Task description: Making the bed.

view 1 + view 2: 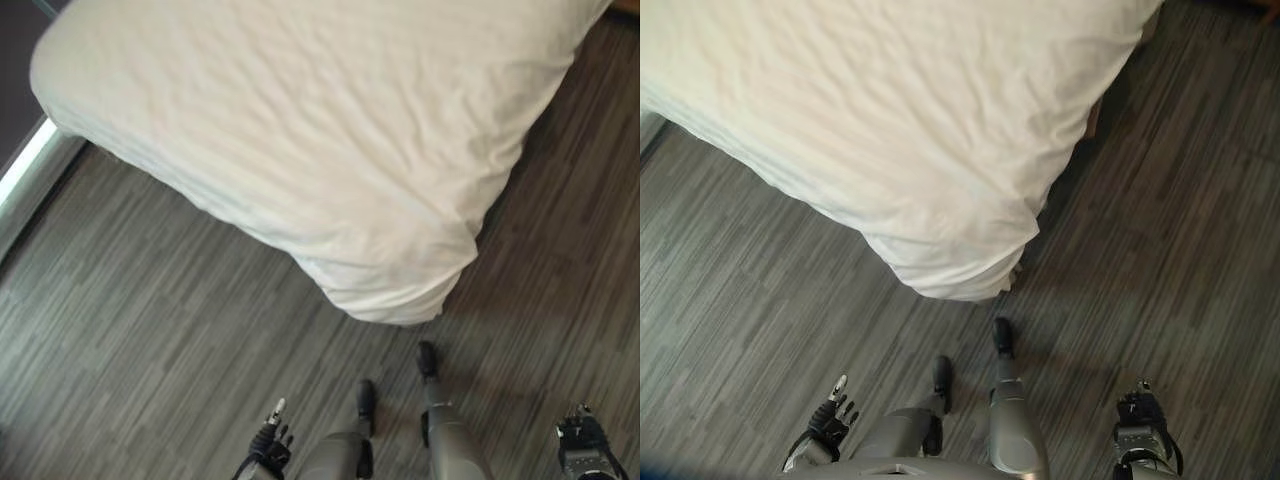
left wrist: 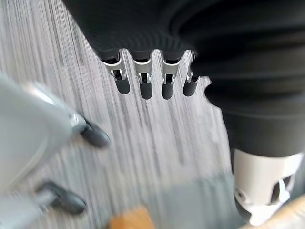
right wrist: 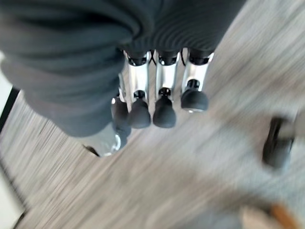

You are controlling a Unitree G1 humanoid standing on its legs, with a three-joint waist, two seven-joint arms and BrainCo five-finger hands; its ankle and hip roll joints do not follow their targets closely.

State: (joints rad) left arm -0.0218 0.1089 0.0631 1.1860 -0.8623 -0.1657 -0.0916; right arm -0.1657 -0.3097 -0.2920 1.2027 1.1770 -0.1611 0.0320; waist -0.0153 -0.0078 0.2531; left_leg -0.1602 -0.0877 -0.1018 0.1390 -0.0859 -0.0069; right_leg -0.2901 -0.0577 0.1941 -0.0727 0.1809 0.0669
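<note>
The bed fills the upper part of the eye views, covered by a white, lightly wrinkled duvet. Its near corner hangs down toward the floor in front of me. My left hand hangs low at the lower left, well short of the bed, fingers relaxed and holding nothing. Down at the lower right my right hand also hangs over bare floor, its fingers loose and empty. Neither hand touches the bedding.
Grey striped floor runs round the bed's corner on both sides. A pale strip along a wall base borders the floor at the far left.
</note>
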